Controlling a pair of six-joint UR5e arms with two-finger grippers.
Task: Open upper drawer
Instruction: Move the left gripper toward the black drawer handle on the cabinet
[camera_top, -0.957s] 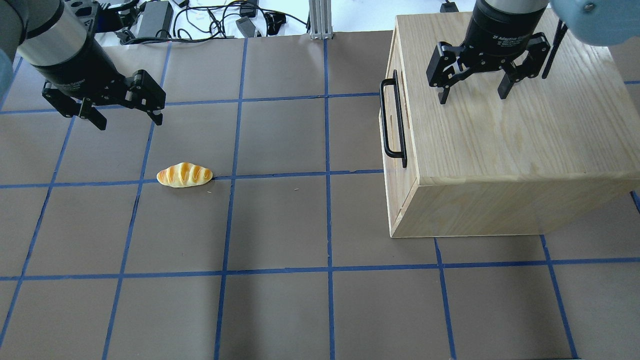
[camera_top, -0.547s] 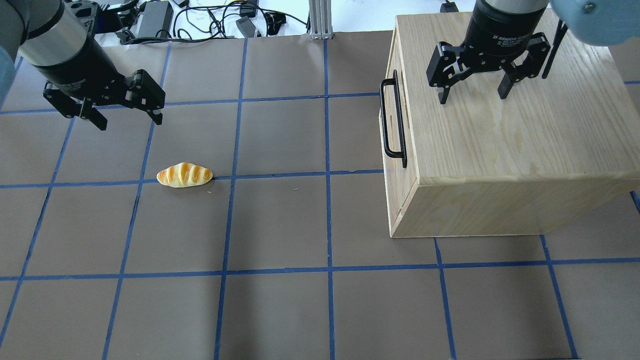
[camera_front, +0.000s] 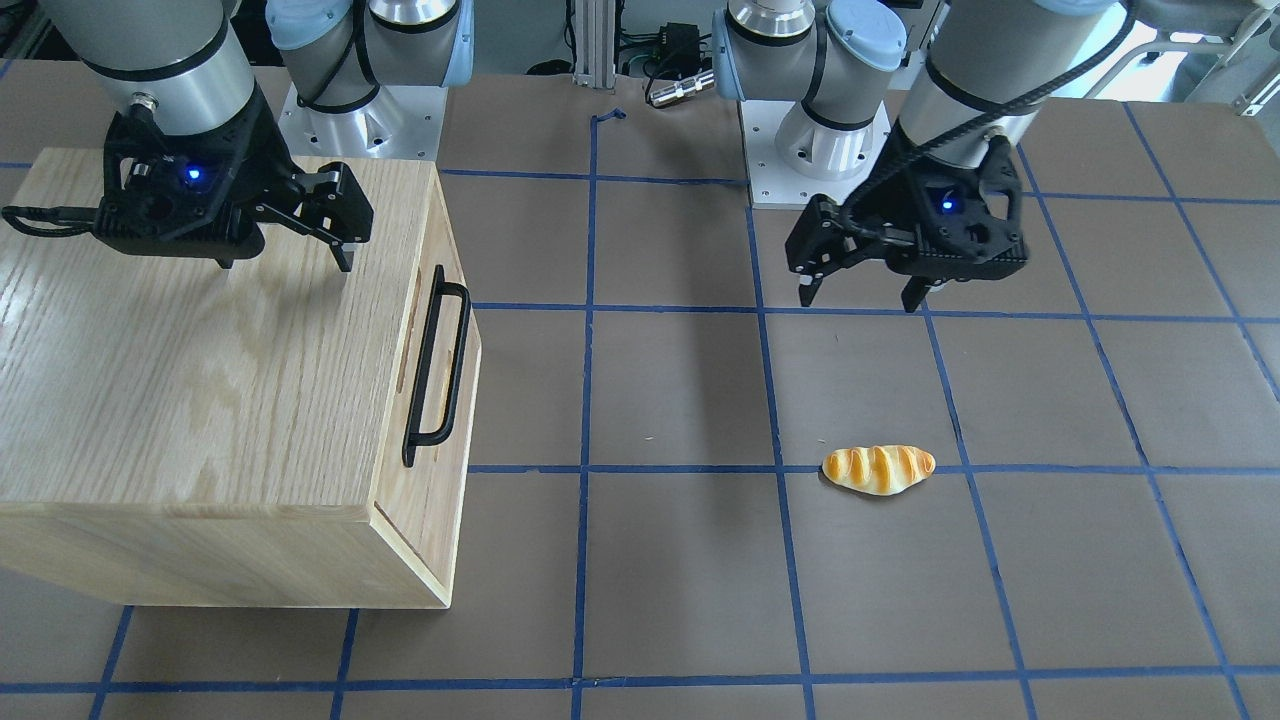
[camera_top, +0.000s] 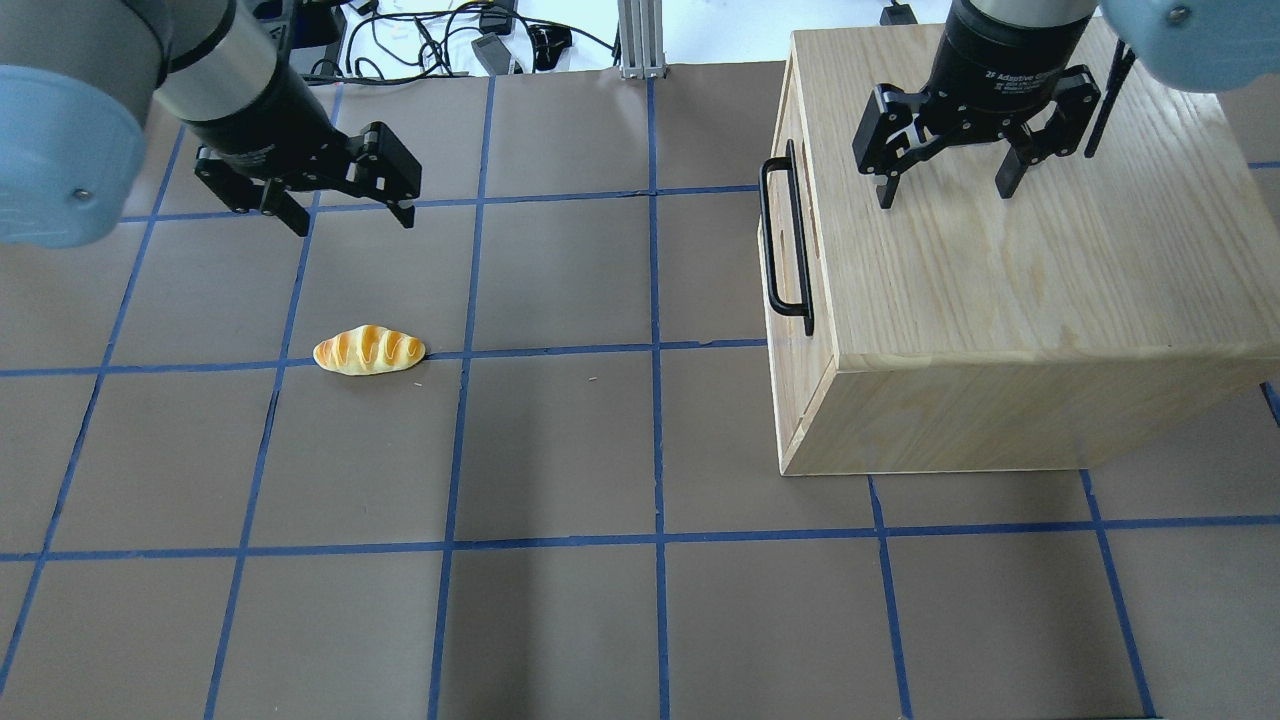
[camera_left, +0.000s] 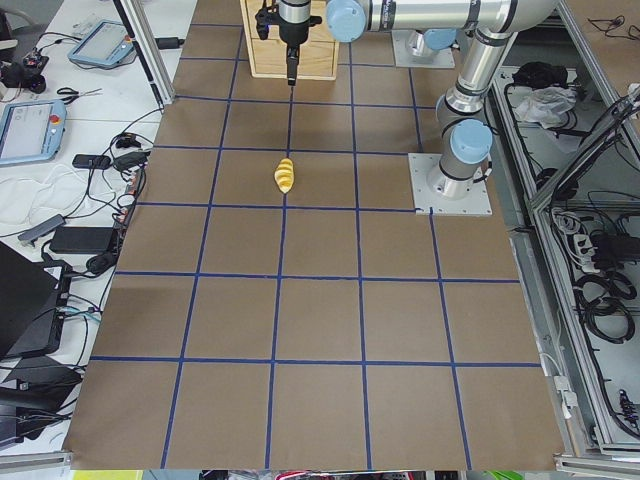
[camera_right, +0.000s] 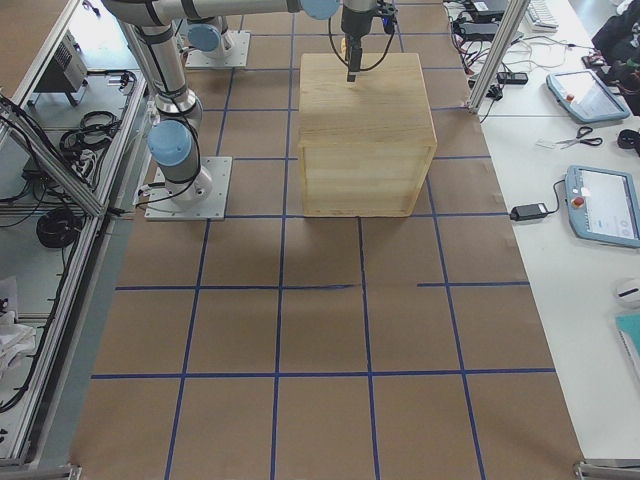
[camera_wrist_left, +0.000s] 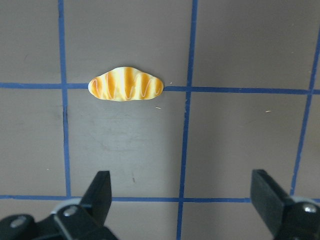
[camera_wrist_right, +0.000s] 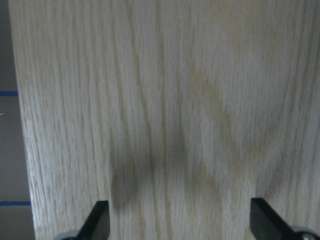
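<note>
Upper drawer: shallow light-oak front, shut flush in the face of the oak cabinet on the robot's right side of the table. It has a long black bar handle, slim and round-cornered, with nothing touching it. Right gripper: black, fingers spread, empty, over the grained cabinet top, behind the drawer face. Left gripper: likewise spread and empty, above brown paper gridded in blue tape. Bread roll: glossy, orange-striped, well apart from the cabinet.

Light-oak upper drawer with black bar handle sits fully closed.
</note>
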